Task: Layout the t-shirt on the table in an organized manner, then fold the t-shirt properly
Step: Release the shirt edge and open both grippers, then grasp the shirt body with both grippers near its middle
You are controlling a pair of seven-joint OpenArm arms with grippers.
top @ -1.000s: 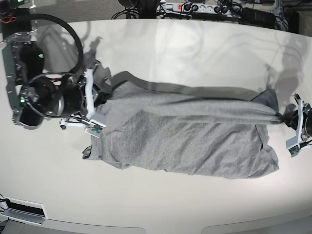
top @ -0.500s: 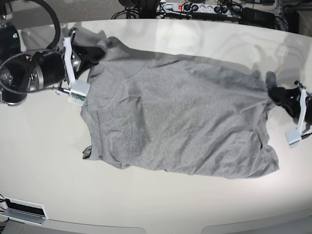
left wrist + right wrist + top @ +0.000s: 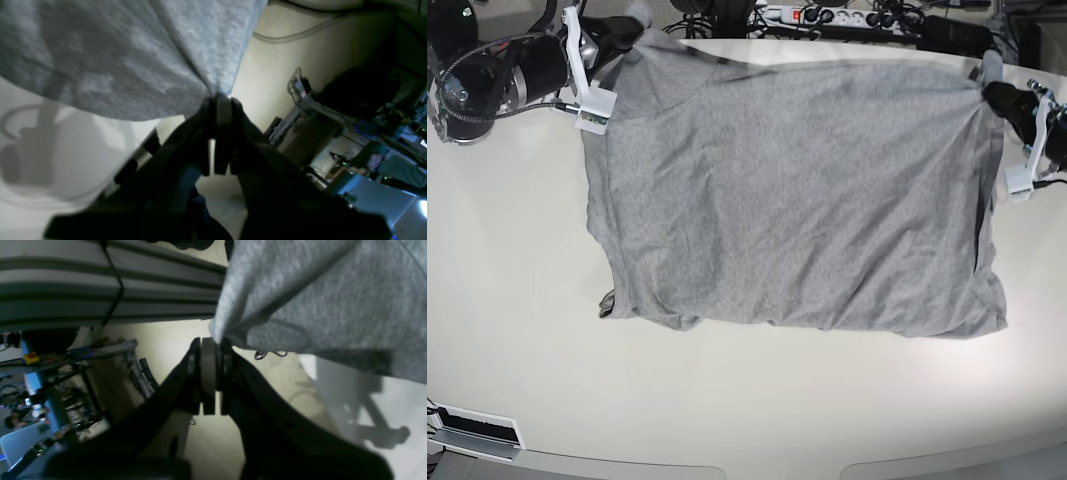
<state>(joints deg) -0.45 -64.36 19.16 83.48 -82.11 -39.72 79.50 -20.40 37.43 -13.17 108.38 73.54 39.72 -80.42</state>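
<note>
Pincers point(image 3: 218, 100) point(image 3: 210, 341) pinch t-shirt point(image 3: 797, 190), spread over glossy table point(image 3: 527, 380).

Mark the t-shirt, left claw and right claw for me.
t-shirt point(image 3: 797, 190): base view, middle of the spread grey cloth.
left claw point(image 3: 218, 100): left wrist view, tips pinched on a cloth corner.
right claw point(image 3: 209, 341): right wrist view, tips pinched on the cloth edge.

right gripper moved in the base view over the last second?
Yes. The right gripper, shut on the t-shirt, has gone from mid-table toward the far edge of the table, near the power strip, spreading the shirt.
</note>
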